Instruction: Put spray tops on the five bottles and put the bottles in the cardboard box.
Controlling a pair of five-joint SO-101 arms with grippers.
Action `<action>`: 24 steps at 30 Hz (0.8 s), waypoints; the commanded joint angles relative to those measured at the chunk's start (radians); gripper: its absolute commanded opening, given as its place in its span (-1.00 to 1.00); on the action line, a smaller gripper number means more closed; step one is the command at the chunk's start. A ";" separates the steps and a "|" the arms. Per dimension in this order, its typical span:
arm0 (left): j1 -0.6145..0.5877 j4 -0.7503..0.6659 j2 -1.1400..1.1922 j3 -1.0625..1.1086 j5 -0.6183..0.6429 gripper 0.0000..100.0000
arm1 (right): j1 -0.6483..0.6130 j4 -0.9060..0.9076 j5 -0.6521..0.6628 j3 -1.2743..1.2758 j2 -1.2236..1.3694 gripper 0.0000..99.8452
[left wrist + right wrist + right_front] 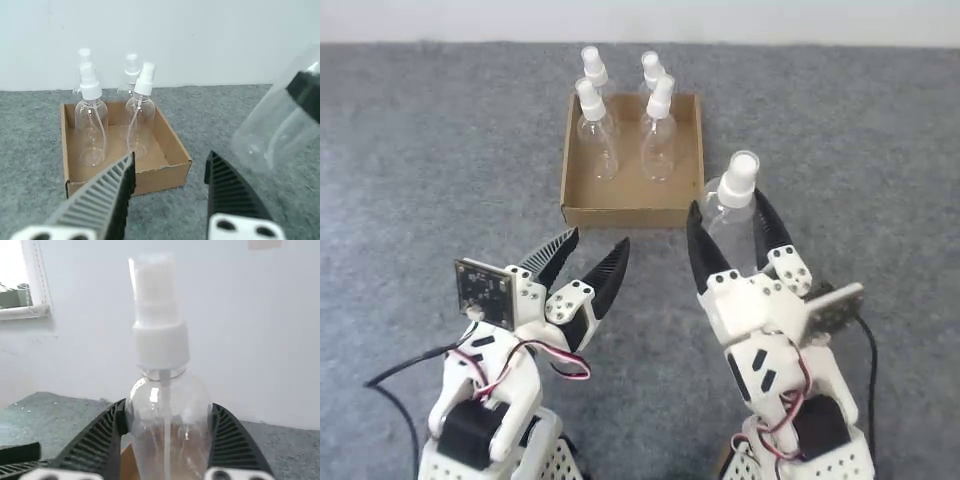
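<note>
The cardboard box sits at the far middle of the grey mat with several clear bottles upright in it, each capped with a white spray top. My right gripper is shut on one more clear bottle with a white spray top, held upright just off the box's right front corner. In the right wrist view this bottle stands between my fingers. My left gripper hangs open with nothing in it, in front of the box; the held bottle shows beside it.
Grey carpet-like mat covers the table, with free room left and right of the box. A white wall rises behind the mat's far edge. Both arm bases stand at the near edge.
</note>
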 commanded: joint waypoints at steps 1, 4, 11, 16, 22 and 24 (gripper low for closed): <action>0.003 0.003 -0.012 -0.012 0.011 -0.58 | -0.065 0.019 -0.031 -0.144 0.116 -0.75; 0.003 0.003 -0.012 -0.012 0.011 -0.58 | -0.082 0.038 -0.083 -0.222 0.229 -0.75; 0.003 0.003 -0.012 -0.012 0.009 -0.58 | -0.082 -0.030 -0.095 -0.299 0.403 -0.75; 0.003 -0.008 -0.012 -0.001 0.009 -0.58 | -0.084 -0.096 -0.118 -0.301 0.475 -0.75; 0.003 -0.011 -0.012 0.007 0.009 -0.58 | -0.084 -0.110 -0.170 -0.342 0.536 -0.75; 0.003 -0.011 -0.012 0.007 0.009 -0.58 | -0.085 -0.110 -0.172 -0.347 0.549 -0.75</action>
